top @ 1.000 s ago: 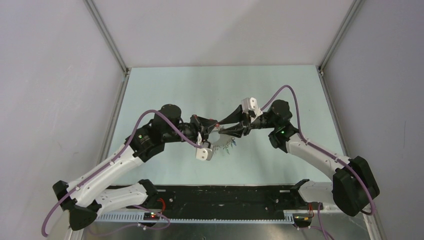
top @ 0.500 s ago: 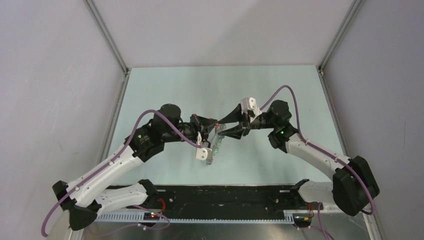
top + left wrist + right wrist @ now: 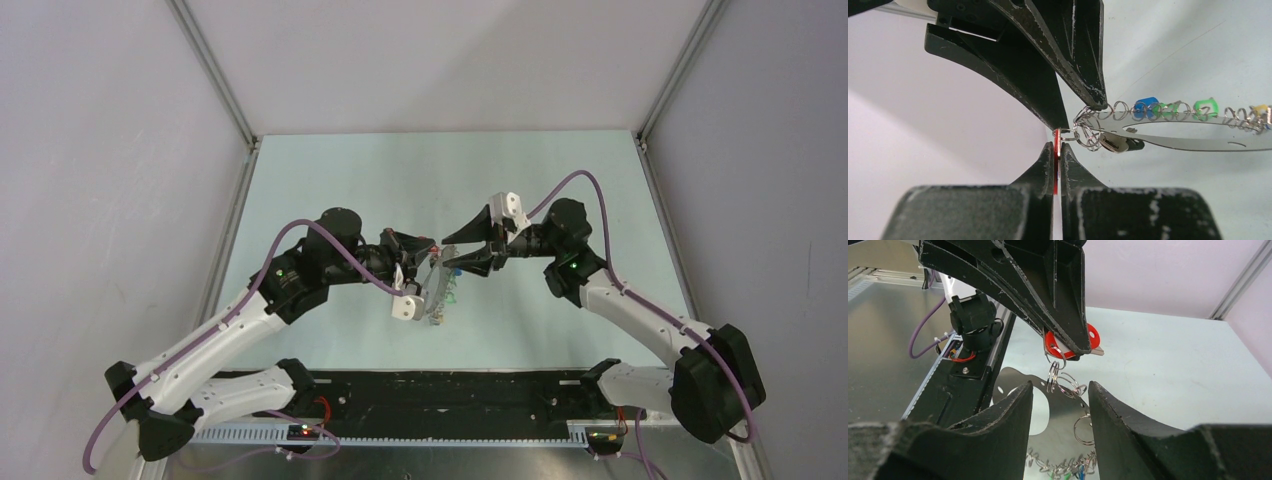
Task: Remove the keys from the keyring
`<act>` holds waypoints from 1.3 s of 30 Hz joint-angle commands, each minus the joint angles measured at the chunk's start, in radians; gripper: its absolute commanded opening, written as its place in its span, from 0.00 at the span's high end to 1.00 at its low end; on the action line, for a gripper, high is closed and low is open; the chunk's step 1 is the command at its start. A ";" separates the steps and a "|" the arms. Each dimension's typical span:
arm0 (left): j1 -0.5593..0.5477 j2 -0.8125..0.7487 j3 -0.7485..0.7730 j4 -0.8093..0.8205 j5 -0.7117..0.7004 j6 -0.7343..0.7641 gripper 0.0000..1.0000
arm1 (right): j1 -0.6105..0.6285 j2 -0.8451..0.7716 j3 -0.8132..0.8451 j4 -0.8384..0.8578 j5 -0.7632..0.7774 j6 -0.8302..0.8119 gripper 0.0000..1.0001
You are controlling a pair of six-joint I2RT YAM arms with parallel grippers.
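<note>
My left gripper (image 3: 431,246) is shut on a red key head (image 3: 1056,148), seen edge-on between its fingers. The red key (image 3: 1052,343) joins a chain of small split rings (image 3: 1087,131), and the keyring (image 3: 1193,141), a flat grey metal hoop, hangs from them above the table. Keys with blue (image 3: 1146,106), green (image 3: 1205,107) and yellow (image 3: 1259,110) heads are strung along its rim. In the top view the keyring (image 3: 436,290) hangs tilted between the arms. My right gripper (image 3: 1060,396) is open, its fingers either side of the split rings, gripping nothing.
A pale green table top (image 3: 440,180) lies below, inside white walls with aluminium corner posts (image 3: 215,75). A black rail (image 3: 440,390) with the arm bases and purple cables (image 3: 560,185) runs along the near edge.
The keyring has swung from hanging out to the lower right to hanging steeper and nearer the left gripper. My right gripper has drawn back slightly to the right.
</note>
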 commanded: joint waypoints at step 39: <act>0.000 -0.032 0.046 0.057 0.036 0.036 1.00 | 0.049 0.069 0.062 0.089 -0.027 0.037 0.60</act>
